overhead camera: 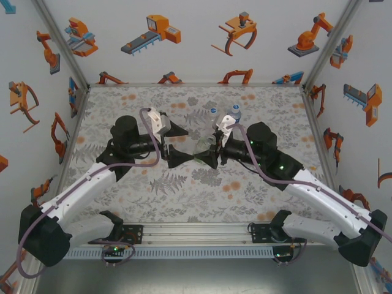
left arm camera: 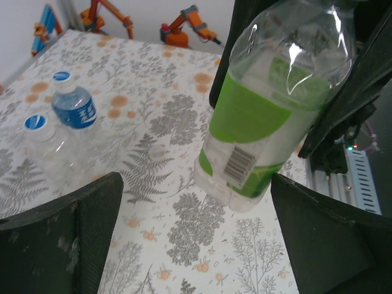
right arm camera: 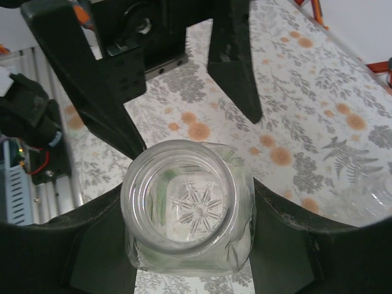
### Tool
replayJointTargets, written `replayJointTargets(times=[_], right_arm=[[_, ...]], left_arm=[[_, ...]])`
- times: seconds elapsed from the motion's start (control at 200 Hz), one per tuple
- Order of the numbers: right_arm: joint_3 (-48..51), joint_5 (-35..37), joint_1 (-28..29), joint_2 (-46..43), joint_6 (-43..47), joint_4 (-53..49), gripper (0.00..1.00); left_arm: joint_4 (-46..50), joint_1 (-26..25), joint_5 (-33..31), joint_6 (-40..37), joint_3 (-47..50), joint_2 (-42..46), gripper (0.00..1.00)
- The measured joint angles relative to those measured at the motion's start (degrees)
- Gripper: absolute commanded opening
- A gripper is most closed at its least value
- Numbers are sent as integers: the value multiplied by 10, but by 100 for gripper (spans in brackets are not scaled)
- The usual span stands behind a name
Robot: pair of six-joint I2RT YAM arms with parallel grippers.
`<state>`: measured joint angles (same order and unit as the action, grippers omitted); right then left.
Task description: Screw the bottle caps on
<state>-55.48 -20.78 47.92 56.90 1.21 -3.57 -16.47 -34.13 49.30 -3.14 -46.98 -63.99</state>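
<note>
Here the left gripper (overhead camera: 188, 144) stands spread wide and empty, just left of the clear plastic bottle with a green label (left arm camera: 260, 116), which hangs between the two grippers. Its top is cut off, so whether it bears a cap I cannot tell. The right gripper (right arm camera: 190, 202) is clamped partly closed around it. Beyond, a blue-labelled bottle (left arm camera: 73, 109) and a plain clear bottle (left arm camera: 49, 150) stand wearing small round blue-topped caps (left arm camera: 61, 76).

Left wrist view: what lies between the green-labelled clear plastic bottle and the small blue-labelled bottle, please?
Only bare floral tablecloth separates the green-labelled bottle from the blue-labelled bottle in the left wrist view.
</note>
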Motion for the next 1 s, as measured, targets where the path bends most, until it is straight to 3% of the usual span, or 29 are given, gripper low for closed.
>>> replayJointTargets(times=[0.365, 0.696, 0.996], right_arm=[[7, -35, -1, -7, -57, 52, 23], [7, -35, -1, -5, -100, 119, 22], [7, -45, -1, 4, -121, 152, 22]], left_arm=[[-94, -27, 118, 78, -18, -59, 84], [-103, -56, 134, 88, -52, -88, 67], [-104, -63, 144, 89, -59, -92, 44]])
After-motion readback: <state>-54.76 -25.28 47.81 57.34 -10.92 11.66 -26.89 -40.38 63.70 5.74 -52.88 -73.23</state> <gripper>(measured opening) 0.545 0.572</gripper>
